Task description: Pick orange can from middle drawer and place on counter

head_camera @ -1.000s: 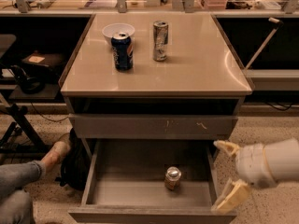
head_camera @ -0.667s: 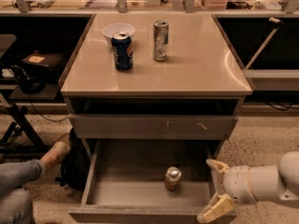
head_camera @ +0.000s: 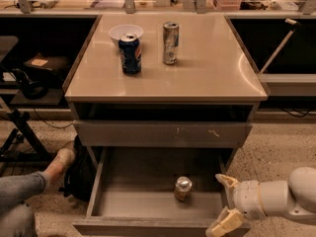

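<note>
The orange can (head_camera: pixel 182 188) stands upright on the floor of the open middle drawer (head_camera: pixel 148 204), right of centre. My gripper (head_camera: pixel 224 203) is open at the drawer's right side, a short way right of the can and not touching it. One finger (head_camera: pixel 227 181) is up by the right wall, the other (head_camera: pixel 224 222) is low by the front corner. The beige counter (head_camera: pixel 207 68) tops the cabinet above.
On the counter stand a dark blue can (head_camera: pixel 130 53), a tall silver can (head_camera: pixel 170 43) and a white bowl (head_camera: pixel 125 33). A scratched grey drawer front (head_camera: pixel 163 134) sits above the open drawer. A person's leg and shoe (head_camera: pixel 58 163) are at the lower left.
My gripper has moved left and down towards the drawer's right front corner, closer to the orange can. The can has not moved.
</note>
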Controlling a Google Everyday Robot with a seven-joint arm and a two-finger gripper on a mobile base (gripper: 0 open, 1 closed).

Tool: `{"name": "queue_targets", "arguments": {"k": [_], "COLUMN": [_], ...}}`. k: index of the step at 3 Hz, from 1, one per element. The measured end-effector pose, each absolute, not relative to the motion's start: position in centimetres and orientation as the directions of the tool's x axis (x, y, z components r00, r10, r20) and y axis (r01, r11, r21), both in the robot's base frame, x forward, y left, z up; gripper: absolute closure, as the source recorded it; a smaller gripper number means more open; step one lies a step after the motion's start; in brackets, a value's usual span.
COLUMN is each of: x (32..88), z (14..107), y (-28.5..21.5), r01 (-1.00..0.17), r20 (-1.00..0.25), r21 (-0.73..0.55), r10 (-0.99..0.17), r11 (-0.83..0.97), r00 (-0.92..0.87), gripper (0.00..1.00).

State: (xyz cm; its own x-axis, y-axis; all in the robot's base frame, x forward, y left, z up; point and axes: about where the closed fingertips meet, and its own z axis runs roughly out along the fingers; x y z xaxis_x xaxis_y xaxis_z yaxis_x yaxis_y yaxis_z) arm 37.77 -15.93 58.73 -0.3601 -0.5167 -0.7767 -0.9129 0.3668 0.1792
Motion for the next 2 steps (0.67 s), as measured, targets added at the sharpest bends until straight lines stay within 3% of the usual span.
{"name": "queue_targets", "arguments": {"k": [1,2], "x": [40.5,45.1], "z": [58.0,56.9], "y": [-15.8,-14.4], "r01": [-0.884,-0.821], "r20": [-0.823,-0.891], "r21": [0.164,0.163], "r10": [-0.434,-0.276], "r11": [0.438,0.547], "r00": [-0.367,-0.361], "gripper": [0.0,0.0]}}
